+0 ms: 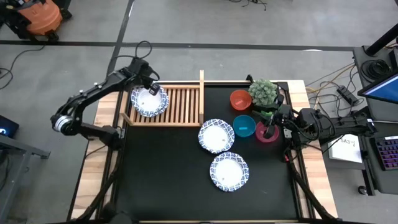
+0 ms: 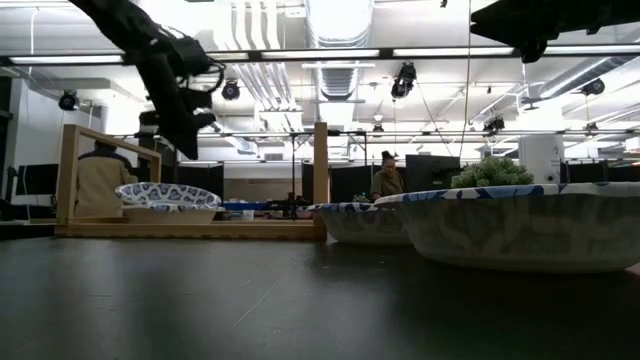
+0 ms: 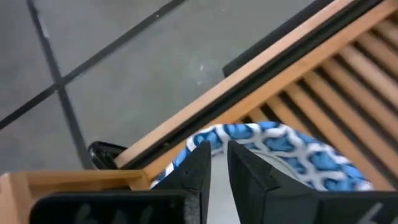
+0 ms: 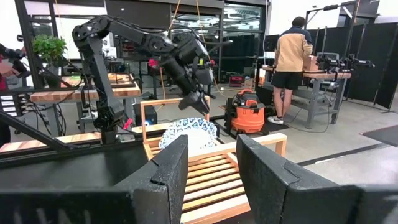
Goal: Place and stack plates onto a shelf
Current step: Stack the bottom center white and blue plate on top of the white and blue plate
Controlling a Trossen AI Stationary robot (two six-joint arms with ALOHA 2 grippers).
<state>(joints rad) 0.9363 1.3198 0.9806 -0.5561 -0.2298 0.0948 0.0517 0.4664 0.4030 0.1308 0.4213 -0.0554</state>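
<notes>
A blue-rimmed plate (image 1: 149,101) lies on the slats of the wooden shelf (image 1: 180,102), at its far left. The low view shows a pale layer under that plate (image 2: 165,193); whether this is another plate I cannot tell. My left gripper (image 1: 151,87) hangs just above the plate's far rim (image 3: 273,140), slanting down, its fingers shut to a thin gap with nothing between them. Two more plates (image 1: 216,135) (image 1: 229,172) rest flat on the black tabletop. My right gripper (image 4: 211,168) waits open and level at the table's right, above the pink bowl (image 1: 266,133).
A red bowl (image 1: 240,99), a teal bowl (image 1: 244,126) and a potted plant (image 1: 263,92) stand at the far right. The shelf has an upright post (image 1: 201,78) at its far right corner. People stand in the room beyond (image 4: 292,56). Black tabletop lies bare at the near left (image 1: 161,180).
</notes>
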